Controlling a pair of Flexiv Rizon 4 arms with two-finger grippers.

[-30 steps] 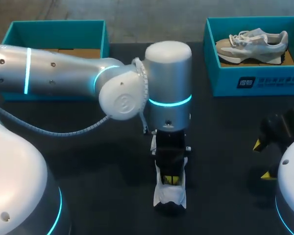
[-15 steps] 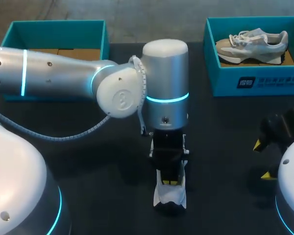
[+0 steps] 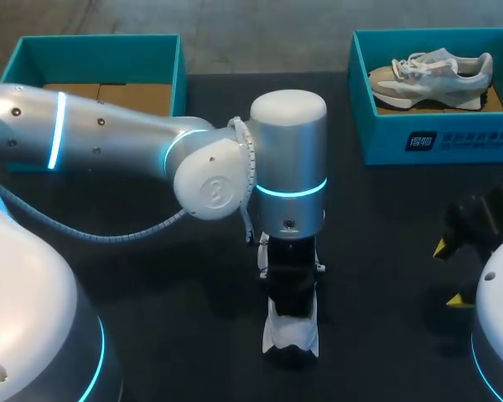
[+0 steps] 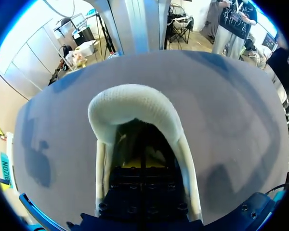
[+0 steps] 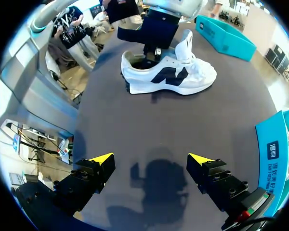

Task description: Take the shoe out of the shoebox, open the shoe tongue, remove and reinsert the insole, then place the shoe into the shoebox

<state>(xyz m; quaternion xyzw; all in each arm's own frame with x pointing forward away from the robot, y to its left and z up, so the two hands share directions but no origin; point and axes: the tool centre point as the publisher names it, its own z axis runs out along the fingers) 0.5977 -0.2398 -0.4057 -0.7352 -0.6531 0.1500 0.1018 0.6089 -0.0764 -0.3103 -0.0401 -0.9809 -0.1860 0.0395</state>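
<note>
A white shoe (image 3: 290, 337) with a dark side logo (image 5: 168, 74) stands on the black table, its tongue (image 5: 184, 45) raised. My left gripper (image 3: 292, 303) reaches down from above into the shoe's opening. In the left wrist view the shoe's padded heel collar (image 4: 132, 103) curves around the shut left gripper (image 4: 140, 163), whose yellow tips sit deep inside. Whether anything is between the tips stays hidden. My right gripper (image 3: 451, 274) stands open near the table's right edge, empty, with the shoe well ahead of it (image 5: 149, 161).
A teal shoebox (image 3: 436, 138) at the back right holds a grey shoe (image 3: 432, 74). Another teal shoebox (image 3: 96, 46) at the back left shows only its cardboard floor. My left arm (image 3: 109, 138) spans the table's left half.
My left arm shifted toward the table's front and its gripper sank deeper into the shoe, so the yellow tips no longer show from above. The right arm stayed still.
</note>
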